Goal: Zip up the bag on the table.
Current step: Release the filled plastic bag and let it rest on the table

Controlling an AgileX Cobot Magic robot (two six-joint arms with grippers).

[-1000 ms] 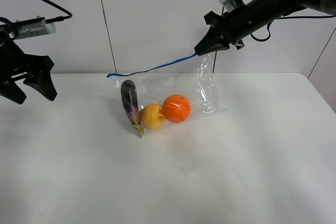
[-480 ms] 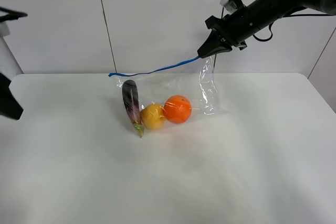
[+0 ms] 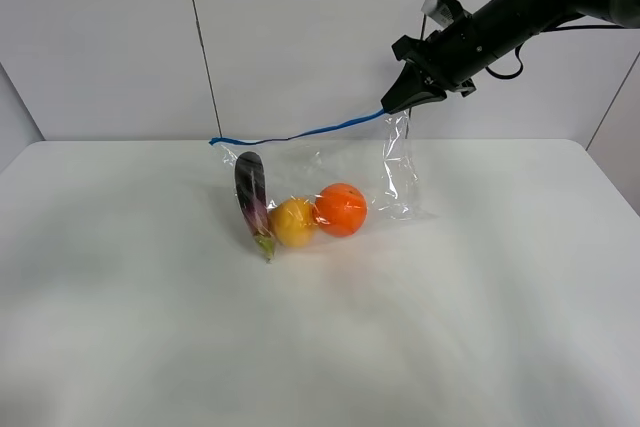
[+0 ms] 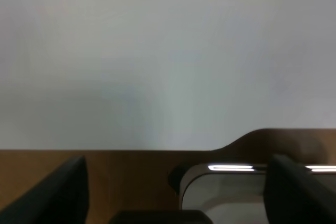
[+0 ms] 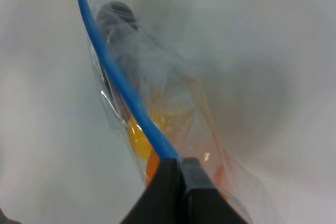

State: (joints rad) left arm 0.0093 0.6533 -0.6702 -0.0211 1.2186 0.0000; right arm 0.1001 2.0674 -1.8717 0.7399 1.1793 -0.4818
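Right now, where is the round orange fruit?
In the high view, the round orange fruit sits inside the clear plastic zip bag near the middle of the white table, touching the yellow fruit on its left.

The right arm [image 3: 520,17] is matte black — thick and rounded at its upper end, slimmer and tube-like toward the gripper [image 3: 393,104]. A black cable [image 3: 505,59] loops out under it, near the wrist. On top of the wrist sits a small pale-grey block, the camera [image 3: 434,0], on a black bracket. The gripper tapers to a blunt black wedge; its two fingers [image 5: 167,192] are smooth, flat-sided black plastic — no markings show. Of the left gripper [image 4: 173,192] only dark, blurred finger shapes show.
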